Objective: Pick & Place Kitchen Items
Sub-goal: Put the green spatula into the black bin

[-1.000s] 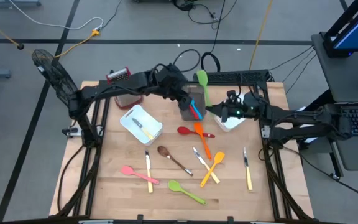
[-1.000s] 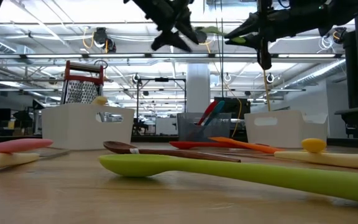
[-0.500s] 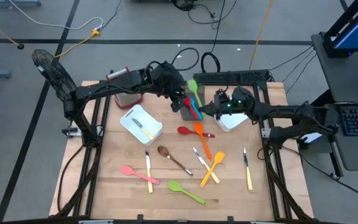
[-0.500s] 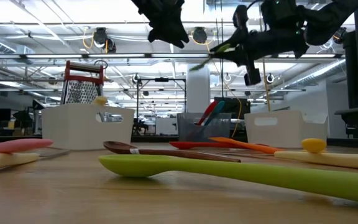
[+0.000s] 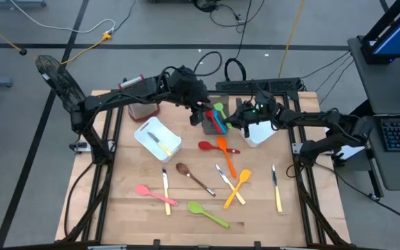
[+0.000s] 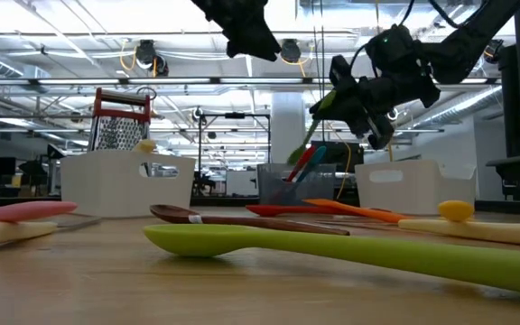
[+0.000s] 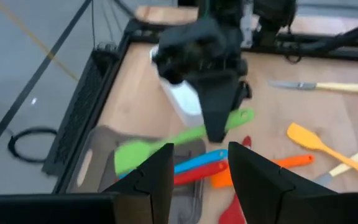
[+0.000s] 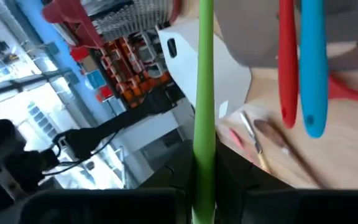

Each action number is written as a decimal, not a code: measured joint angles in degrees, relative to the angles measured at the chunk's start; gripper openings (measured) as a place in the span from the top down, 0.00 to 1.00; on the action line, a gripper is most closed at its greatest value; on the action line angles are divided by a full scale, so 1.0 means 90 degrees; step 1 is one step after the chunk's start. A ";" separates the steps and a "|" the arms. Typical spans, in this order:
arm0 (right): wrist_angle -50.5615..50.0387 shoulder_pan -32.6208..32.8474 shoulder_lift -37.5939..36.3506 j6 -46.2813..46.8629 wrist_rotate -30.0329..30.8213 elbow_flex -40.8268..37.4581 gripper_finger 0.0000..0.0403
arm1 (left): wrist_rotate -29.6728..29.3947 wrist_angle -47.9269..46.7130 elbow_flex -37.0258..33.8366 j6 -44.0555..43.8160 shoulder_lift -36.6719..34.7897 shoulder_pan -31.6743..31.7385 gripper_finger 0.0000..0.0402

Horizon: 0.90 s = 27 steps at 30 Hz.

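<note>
**Holding: green spatula, above the dark grey bin**

Gripped by the right gripper (image 5: 236, 117), fingers closed on the handle of the green spatula (image 5: 220, 110), blade end angled down over the dark grey bin (image 5: 210, 125) at about 12 o'clock on the table (image 5: 117, 215). Seen in the left wrist view as the green spatula (image 7: 166, 144) crossing just above the blue utensil (image 7: 201, 160) and red utensil (image 7: 197, 174) already lying in that bin. Left gripper (image 5: 201, 105) hovering just beside, at 11 o'clock of the bin, fingers parted with nothing between them.

Handling, judged: light moulded plastic or silicone; handle probably stiff, blade likely somewhat flexible; smooth surface, possibly slippery under narrow fingers. Best hold: mid-handle, across the narrow width, away from the soft blade. Not fragile; a short drop into the bin unlikely to harm it.

Elsewhere on the table: green spoon (image 5: 208, 214) at 6 o'clock, pink spatula (image 5: 151, 194) at 7 o'clock, yellow-handled knife (image 5: 276, 191) at 4 o'clock, white bin (image 5: 157, 138) at 10 o'clock.
</note>
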 joint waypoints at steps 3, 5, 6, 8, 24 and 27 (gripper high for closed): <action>0.0071 -0.0018 0.0158 0.0262 -0.0055 0.0004 0.93 | 0.0331 0.0351 -0.0258 0.0027 0.0000 0.0045 0.62; 0.0144 -0.0023 0.0291 0.0338 -0.0036 0.0002 0.93 | 0.0550 0.0546 -0.0421 0.0020 0.0006 0.0106 0.62; 0.0254 -0.0025 0.0374 0.0339 -0.0038 0.0002 0.93 | 0.0627 0.0707 -0.0534 -0.0012 0.0004 0.0139 0.62; 0.0521 -0.0053 0.0512 0.0415 -0.0003 0.0002 0.93 | 0.0727 0.0951 -0.0787 -0.0091 -0.0001 0.0193 0.62; 0.1298 -0.0248 0.1055 0.0801 0.0342 0.0002 0.76 | 0.1205 0.1517 -0.1423 -0.0284 0.0006 0.0294 0.62; 0.1505 -0.0247 0.1049 0.0765 0.0441 0.0002 0.72 | 0.1208 0.1596 -0.1423 -0.0269 0.0006 0.0297 0.62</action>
